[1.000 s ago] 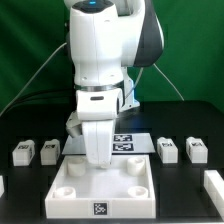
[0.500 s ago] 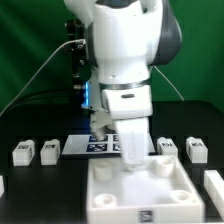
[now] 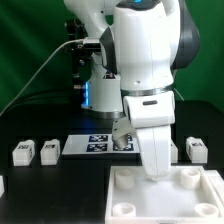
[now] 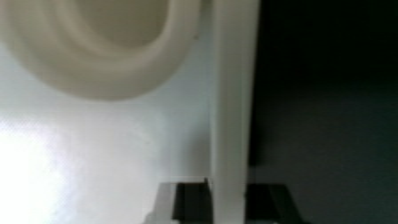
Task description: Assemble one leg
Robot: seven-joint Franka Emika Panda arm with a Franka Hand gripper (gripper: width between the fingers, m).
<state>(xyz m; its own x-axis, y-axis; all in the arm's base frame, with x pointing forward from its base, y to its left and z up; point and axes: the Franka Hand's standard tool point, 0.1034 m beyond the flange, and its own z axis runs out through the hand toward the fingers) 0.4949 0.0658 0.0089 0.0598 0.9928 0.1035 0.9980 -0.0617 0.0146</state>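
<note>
Holding the square top, no leg fitted
The gripper pinches its rim; sockets empty, legs lying either side of the marker board.

In the wrist view the pincer is showing only as blurred dark tips flanking a white wall. In the exterior view the arm is hiding part of the marker board. The square piece is running off that view's bottom and right edges.
</note>
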